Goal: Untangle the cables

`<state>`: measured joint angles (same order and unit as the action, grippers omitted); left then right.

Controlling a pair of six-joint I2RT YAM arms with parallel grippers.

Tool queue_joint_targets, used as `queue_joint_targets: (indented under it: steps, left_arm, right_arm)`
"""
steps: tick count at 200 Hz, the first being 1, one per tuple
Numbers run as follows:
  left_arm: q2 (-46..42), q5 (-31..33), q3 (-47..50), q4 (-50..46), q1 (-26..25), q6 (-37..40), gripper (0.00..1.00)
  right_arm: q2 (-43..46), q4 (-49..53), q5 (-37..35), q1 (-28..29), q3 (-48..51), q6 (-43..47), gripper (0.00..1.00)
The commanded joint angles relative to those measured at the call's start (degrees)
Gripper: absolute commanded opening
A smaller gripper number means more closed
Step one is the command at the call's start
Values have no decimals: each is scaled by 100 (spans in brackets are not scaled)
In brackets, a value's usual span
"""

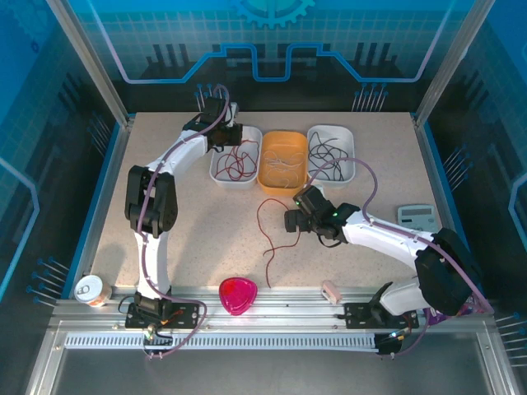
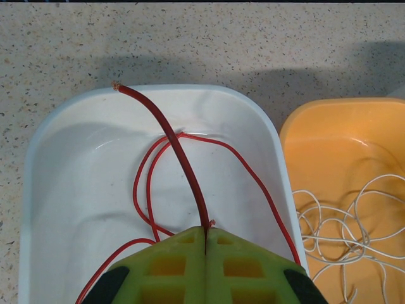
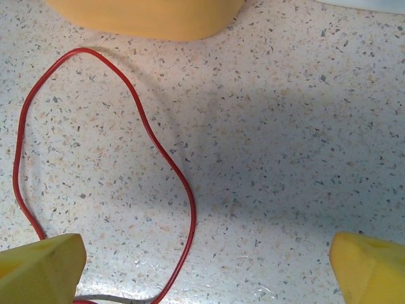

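Note:
My left gripper (image 1: 224, 132) hangs over the left white tray (image 1: 221, 167), shut on a red cable (image 2: 183, 158) that rises from its green fingertips (image 2: 183, 253) to the tray's far rim. More red loops (image 2: 142, 190) lie in this tray (image 2: 63, 120). Whitish cables (image 2: 342, 228) fill the orange tray (image 1: 268, 173); black cables (image 1: 329, 156) lie in the right white tray (image 1: 350, 160). One long red cable (image 1: 268, 222) curls loose on the table. My right gripper (image 1: 292, 220) stands open beside it, the strand (image 3: 171, 164) running between its yellow fingers (image 3: 38, 269).
A pink heart-shaped bowl (image 1: 238, 295), a small pinkish block (image 1: 331, 290) and a round cup (image 1: 92, 290) sit along the table's front rail. A calculator (image 1: 416, 216) lies at the right. The orange tray's wall (image 3: 145, 16) is just beyond my right gripper.

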<state>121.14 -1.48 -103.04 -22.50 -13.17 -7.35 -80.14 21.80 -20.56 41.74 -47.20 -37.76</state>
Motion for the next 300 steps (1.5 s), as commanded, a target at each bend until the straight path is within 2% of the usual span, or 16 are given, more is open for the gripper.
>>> queue_joint_targets:
  steps: [1, 50, 66, 116, 137, 191, 207, 221, 246, 255, 300]
  left_arm:
    - [88, -186, -216, -145, 60, 23, 2]
    - [261, -289, -377, -205, 60, -12, 3]
    - [423, -396, -539, -297, 58, -37, 11]
    - [904, -321, -1153, -721, 51, -27, 22]
    - [1040, -220, -1381, -863, 53, 38, 39]
    - [1217, -26, -1772, -1074, 51, 15, 48]
    - [1092, -37, -1759, -1063, 45, -36, 52]
    - [906, -41, -1692, -1017, 29, -86, 61]
    - [388, 48, -1364, -850, -49, -156, 84]
    - [164, 222, -1212, -835, -108, -178, 99]
    - [-1203, 1084, 143, -628, -519, -261, 99]
  right_arm:
    - [106, -27, -88, 58, 76, -117, 100]
    - [105, -62, -111, 66, 106, -126, 100]
    - [73, -62, -80, 71, 88, -126, 100]
    - [113, -10, -106, 71, 79, -118, 100]
    - [137, 8, -129, 66, 61, -91, 100]
    - [55, 26, -98, 70, -51, -38, 100]
    - [59, 35, -115, 70, -47, -39, 100]
    - [47, 43, -125, 66, -66, -30, 100]
    - [-19, 60, -150, 70, -122, -25, 100]
    - [-47, 61, -155, 71, -137, -38, 100]
    - [-112, 160, -444, 64, -171, -186, 100]
